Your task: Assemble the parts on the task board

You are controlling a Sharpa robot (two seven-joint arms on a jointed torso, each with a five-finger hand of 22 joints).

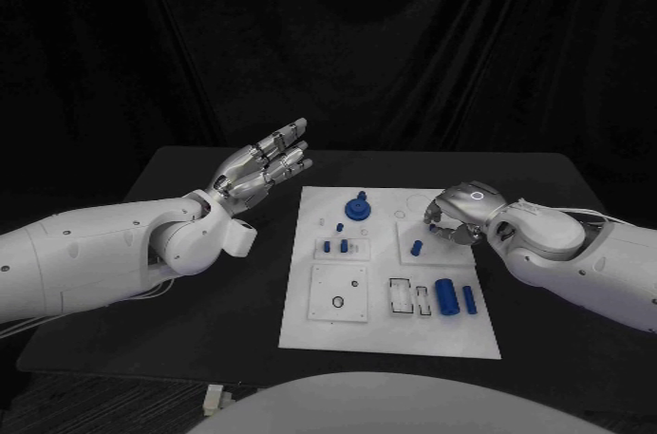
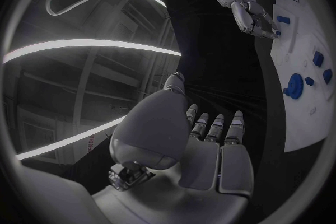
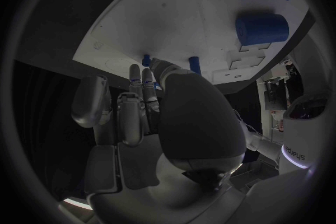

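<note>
The white task board (image 1: 390, 311) lies in the middle of the table. My right hand (image 1: 455, 217) hovers low over its upper right part, fingers curled down. In the right wrist view my right hand (image 3: 161, 117) pinches a small blue peg (image 3: 146, 60) between thumb and fingertips at the board (image 3: 175, 11); a second peg (image 3: 195, 64) stands beside it. My left hand (image 1: 260, 168) is raised left of the board, fingers apart and holding nothing. A blue round part with a knob (image 1: 357, 209) sits near the board's far edge.
A thick blue cylinder (image 1: 446, 296) and a thin one (image 1: 470, 300) lie at the board's near right, beside two empty rectangular slots (image 1: 400, 296). Two small pegs (image 1: 335, 248) stand left of centre. The black table (image 1: 178, 282) extends left of the board.
</note>
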